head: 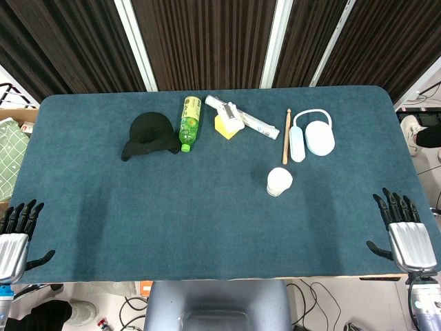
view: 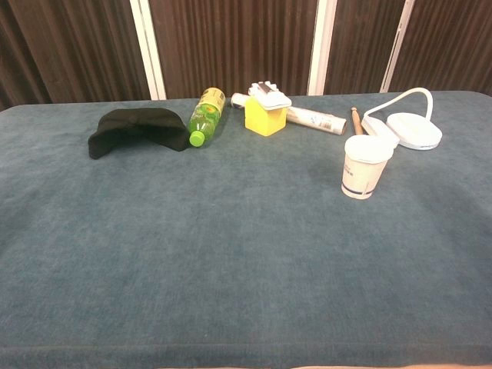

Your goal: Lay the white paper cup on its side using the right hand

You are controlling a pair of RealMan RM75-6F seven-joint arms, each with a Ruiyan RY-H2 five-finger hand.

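Cup [head: 279,182] stands upright right of centre in the head view, on the table [head: 172,221]. Right hand [head: 406,234] hovers at the lower right edge, fingers spread, holding nothing; left hand [head: 15,238] likewise at lower left.

Along the tabletop's far edge we saw a black cap [head: 149,134], a green bottle [head: 189,122] lying down, a yellow block [view: 265,115], a wooden stick [head: 286,136] and a white lamp [head: 319,137].

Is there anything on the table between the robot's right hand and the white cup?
No. In the head view, only bare blue table lies between the right hand and the upright white paper cup. The chest view doesn't show the hand.
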